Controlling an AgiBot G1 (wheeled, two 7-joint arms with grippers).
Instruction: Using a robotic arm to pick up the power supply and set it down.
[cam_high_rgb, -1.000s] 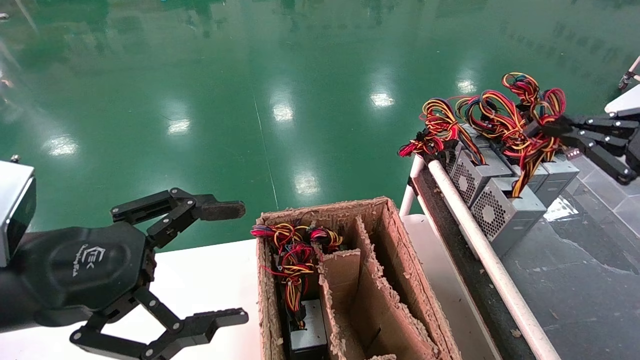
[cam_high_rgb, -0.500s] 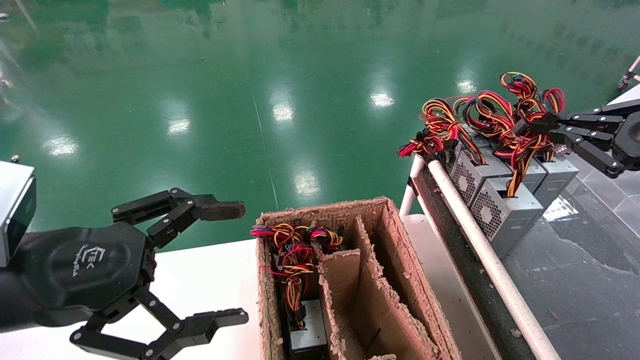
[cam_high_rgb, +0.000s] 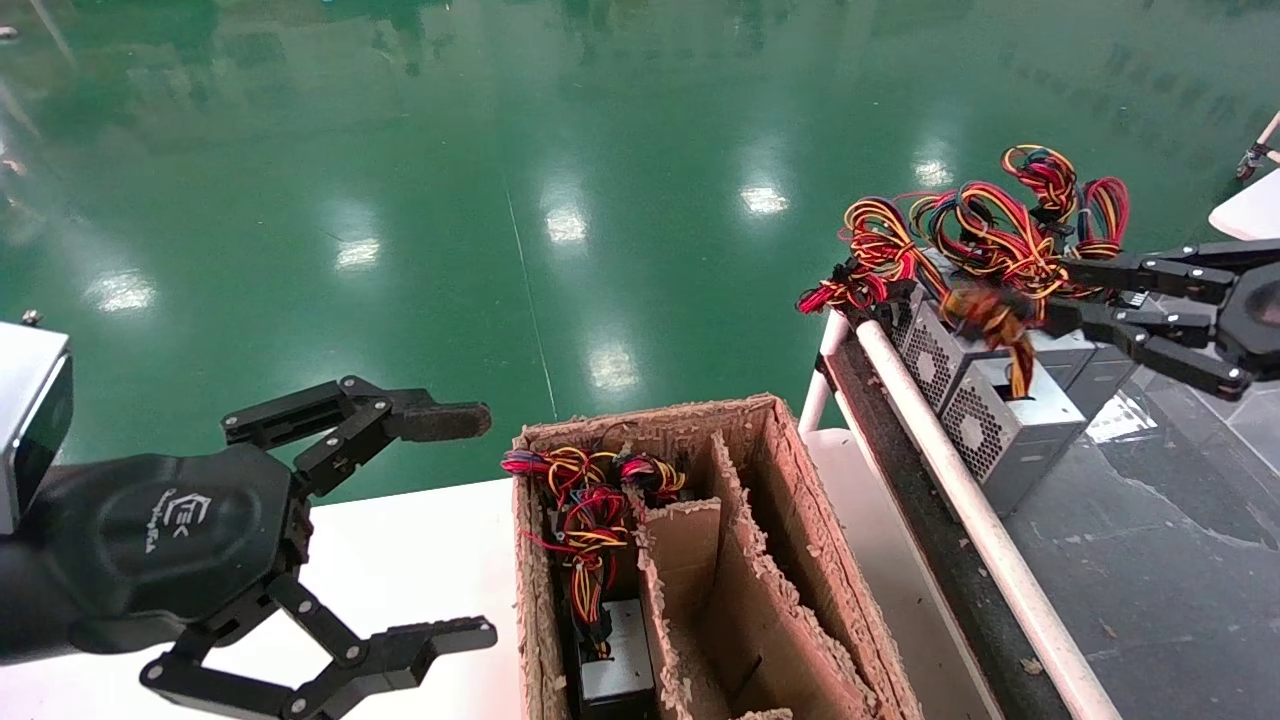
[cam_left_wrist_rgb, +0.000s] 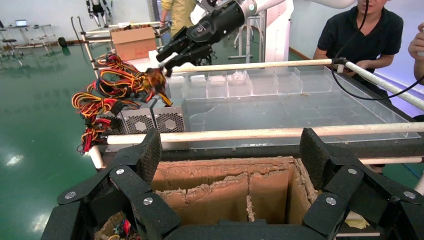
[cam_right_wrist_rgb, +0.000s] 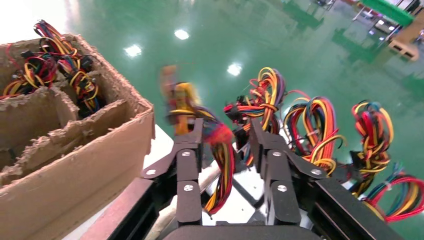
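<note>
Several grey power supplies stand in a row behind a white rail at the right; the nearest power supply (cam_high_rgb: 1010, 425) (cam_left_wrist_rgb: 170, 119) shows its round fan grille. Its red, yellow and black wire bundle (cam_high_rgb: 990, 310) (cam_right_wrist_rgb: 220, 155) is blurred and hangs loose between the spread fingers of my right gripper (cam_high_rgb: 1058, 290) (cam_right_wrist_rgb: 226, 132), which is open just above the supply. My left gripper (cam_high_rgb: 485, 525) (cam_left_wrist_rgb: 231, 150) is open and holds nothing. It hovers over the white table, left of the cardboard box (cam_high_rgb: 640, 420).
The divided cardboard box (cam_left_wrist_rgb: 220, 175) holds one power supply (cam_high_rgb: 615, 665) with wires in its left compartment; the other compartments show bare cardboard. A white pipe rail (cam_high_rgb: 960, 490) edges the dark platform. Two people (cam_left_wrist_rgb: 370, 30) stand beyond it.
My right gripper's fingers were shut on the wire bundle and have spread apart. The bundle has slipped down between them and looks blurred. The left arm has not moved.
</note>
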